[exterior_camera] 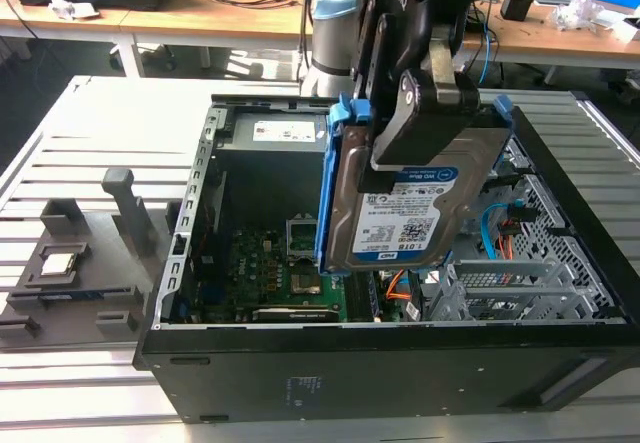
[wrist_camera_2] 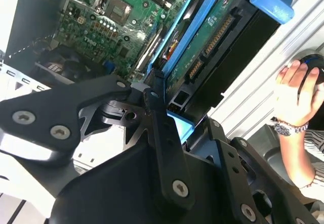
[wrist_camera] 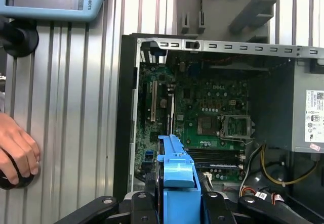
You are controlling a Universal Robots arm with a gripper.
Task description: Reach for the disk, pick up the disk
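Note:
The disk [exterior_camera: 398, 218], a silver hard drive with a white-and-blue label in a blue carrier frame [exterior_camera: 334, 178], hangs on edge above the open computer case [exterior_camera: 350, 368]. My gripper [exterior_camera: 415, 128] is shut on its upper end, one black finger on each flat side. In the second wrist view the disk's green circuit board [wrist_camera_2: 212, 37] runs away from the gripper [wrist_camera_2: 179, 118]. In the first wrist view the blue frame [wrist_camera: 177, 176] stands between the fingers [wrist_camera: 146, 196], over the motherboard [wrist_camera: 212, 113].
A grey fixture [exterior_camera: 95, 248] with a small square chip [exterior_camera: 60, 261] lies at the exterior view's left. A grey drive cage [exterior_camera: 500, 283] and cables sit in the case. A person's hand [wrist_camera_2: 293, 92] rests on a dark object on the ribbed table beside the case.

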